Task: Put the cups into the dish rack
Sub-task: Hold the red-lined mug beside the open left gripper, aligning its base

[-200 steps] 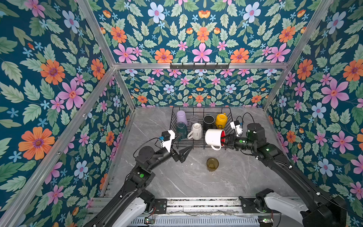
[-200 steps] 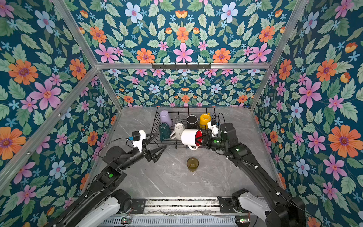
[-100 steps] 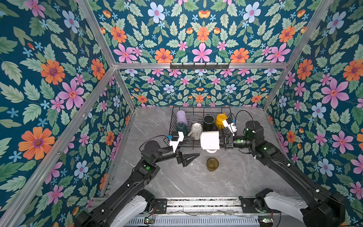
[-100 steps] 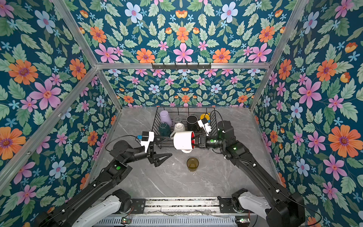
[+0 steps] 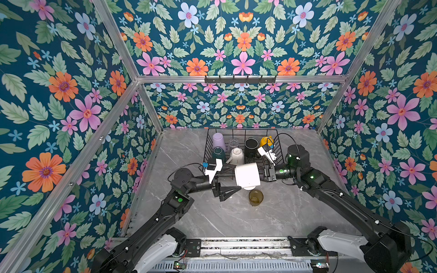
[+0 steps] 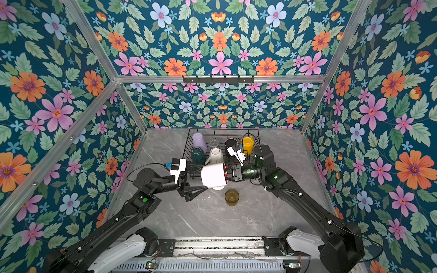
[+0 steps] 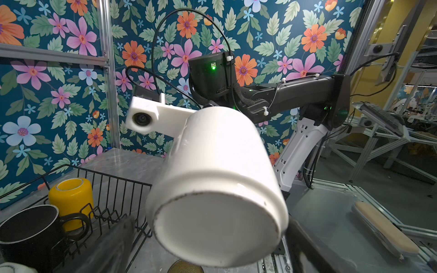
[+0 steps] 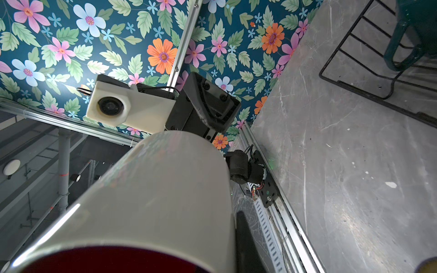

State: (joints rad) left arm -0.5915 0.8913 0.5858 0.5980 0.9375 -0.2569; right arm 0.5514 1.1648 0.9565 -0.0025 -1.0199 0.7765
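My right gripper (image 5: 263,174) is shut on the rim of the red-inside white mug (image 5: 247,175) (image 6: 212,176), holding it on its side in the air in front of the dish rack (image 5: 279,147). My left gripper (image 5: 233,180) is open, and the mug's base (image 7: 217,227) sits between its fingertips. Contact cannot be told. The olive glass (image 5: 255,197) stands upright on the table just below. In the rack are the lilac tumbler (image 5: 218,141), clear glass (image 5: 233,143), black mug (image 5: 251,145), yellow mug (image 5: 266,141), dark green mug (image 5: 218,153) and a white mug (image 5: 237,156).
A narrow black hook bar (image 5: 240,79) hangs on the back wall. Floral walls close in the grey marble table (image 5: 212,219) on three sides. A metal rail (image 5: 236,245) with both arm bases runs along the front edge.
The right gripper has carried the mug left and forward out of the rack's front and turned its base toward the left arm. The open left gripper has moved right up to the mug's base.
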